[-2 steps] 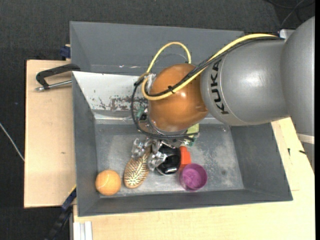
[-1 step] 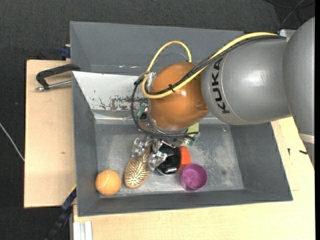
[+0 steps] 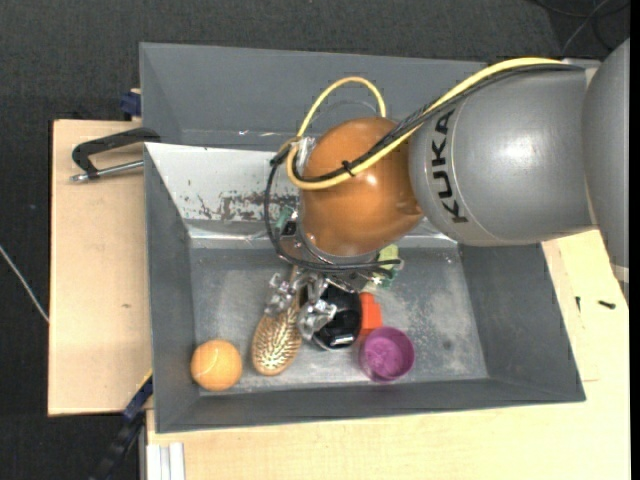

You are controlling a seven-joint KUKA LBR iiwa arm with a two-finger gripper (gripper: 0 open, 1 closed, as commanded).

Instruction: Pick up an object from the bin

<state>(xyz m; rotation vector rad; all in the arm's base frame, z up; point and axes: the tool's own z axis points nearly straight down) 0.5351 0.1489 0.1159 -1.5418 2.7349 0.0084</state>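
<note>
Gripper (image 3: 302, 303) low in the grey bin (image 3: 165, 298), over a gold hairbrush (image 3: 275, 344) (its upper end). Orange ball (image 3: 216, 364) just beside the brush. Purple cup (image 3: 386, 354) near.

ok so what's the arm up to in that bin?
The KUKA arm's gripper is low in the bin, above the upper end of a gold hairbrush and next to a black round thing. A purple cup, a small orange piece and an orange ball lie nearby, on the floor.
</note>
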